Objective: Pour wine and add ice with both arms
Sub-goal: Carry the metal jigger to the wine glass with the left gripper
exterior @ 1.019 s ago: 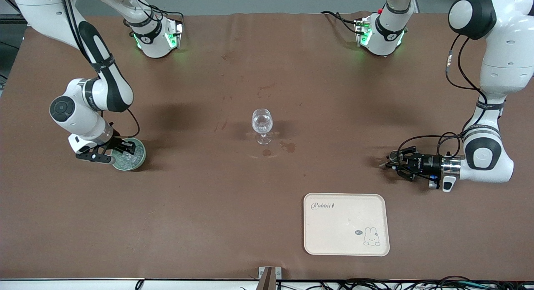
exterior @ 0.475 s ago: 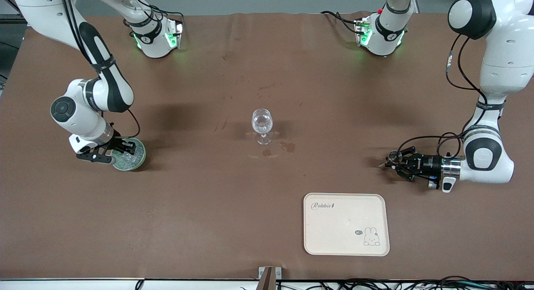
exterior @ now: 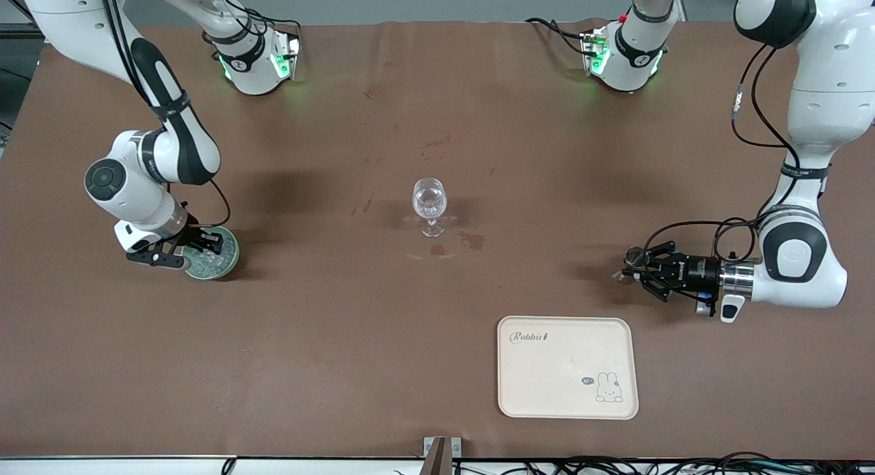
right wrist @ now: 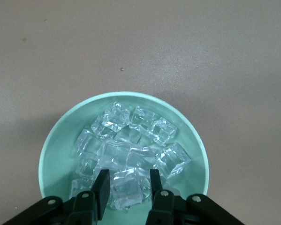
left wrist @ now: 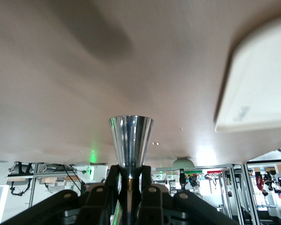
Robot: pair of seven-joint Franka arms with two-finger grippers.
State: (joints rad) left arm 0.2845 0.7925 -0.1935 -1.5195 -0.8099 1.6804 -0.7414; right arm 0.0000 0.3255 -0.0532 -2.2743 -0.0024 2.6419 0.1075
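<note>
A pale green bowl (exterior: 232, 255) (right wrist: 56, 140) of ice (exterior: 208, 260) (right wrist: 131, 136) stands toward the right arm's end of the table. My right gripper (exterior: 205, 246) (right wrist: 127, 174) reaches down into it, part open among the ice cubes (right wrist: 127, 187). A clear stemmed glass (exterior: 429, 201) stands upright mid-table. My left gripper (exterior: 639, 264) (left wrist: 130, 171) lies level, low over the table beside the tray, shut on the narrow end of a shiny metal cone-shaped cup (exterior: 627, 262) (left wrist: 131, 138). Wine is out of view.
A cream tray (exterior: 567, 386) (left wrist: 257, 84) with a rabbit print lies nearer the front camera than the left gripper. Dark stains (exterior: 472, 240) mark the brown table close to the glass. Both arm bases (exterior: 253, 65) stand along the table's edge farthest from the camera.
My left gripper has drifted a little toward the table's middle with the metal cup. My right gripper's fingers have narrowed slightly among the ice cubes; the bowl has stayed put.
</note>
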